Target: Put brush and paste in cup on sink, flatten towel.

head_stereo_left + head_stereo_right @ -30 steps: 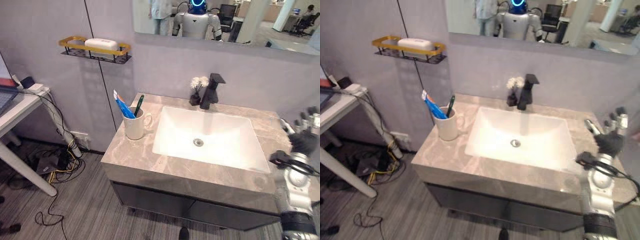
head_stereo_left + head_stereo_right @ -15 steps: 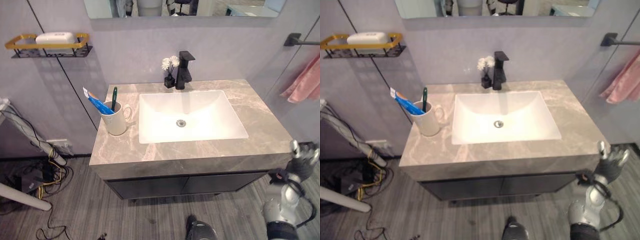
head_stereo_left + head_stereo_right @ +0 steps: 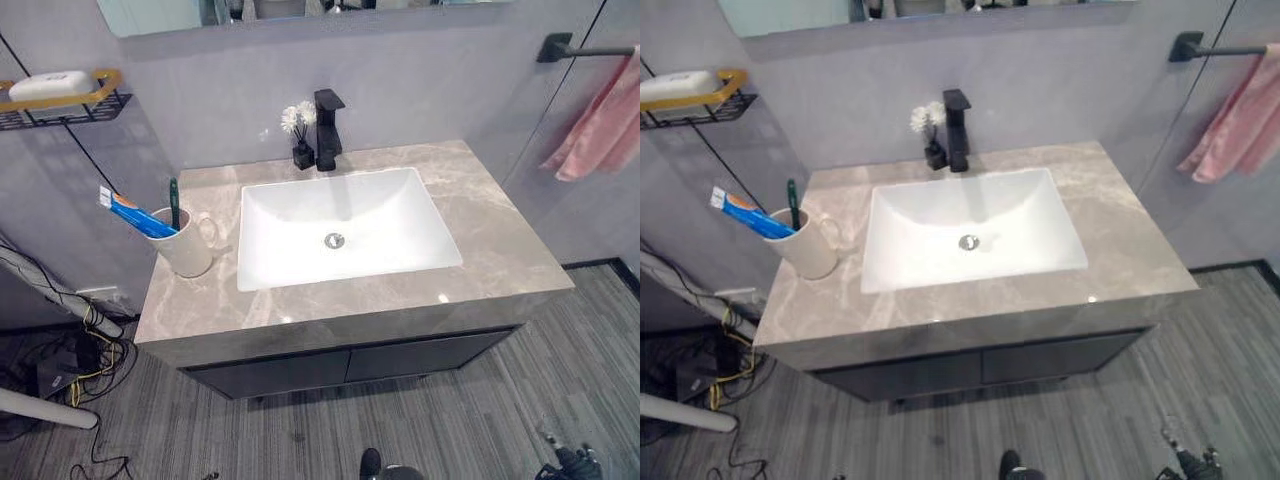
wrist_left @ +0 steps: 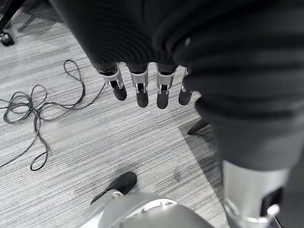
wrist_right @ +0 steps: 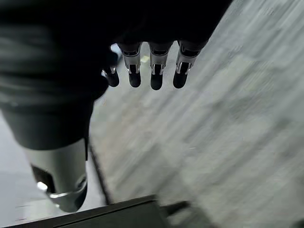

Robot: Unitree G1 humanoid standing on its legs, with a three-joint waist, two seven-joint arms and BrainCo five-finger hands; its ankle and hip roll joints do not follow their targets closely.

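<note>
Left eye view has brush (image 3: 173,190) and paste (image 3: 138,216) already in the cup (image 3: 185,241) on the bench (image 3: 480,225), so next comes flattening the bunched pink towel (image 3: 600,125), both hands relaxed, empty, hanging low: left hand (image 4: 142,80), right hand (image 5: 152,61).

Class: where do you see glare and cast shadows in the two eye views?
Left eye view: a small glint on the countertop near its front right edge; the faucet throws a shadow into the basin. Right eye view: the wall shelf shades the wall beneath it.

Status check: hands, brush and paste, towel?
Both hands open, empty, over floor. Brush and paste in cup. Towel bunched on rail.
</note>
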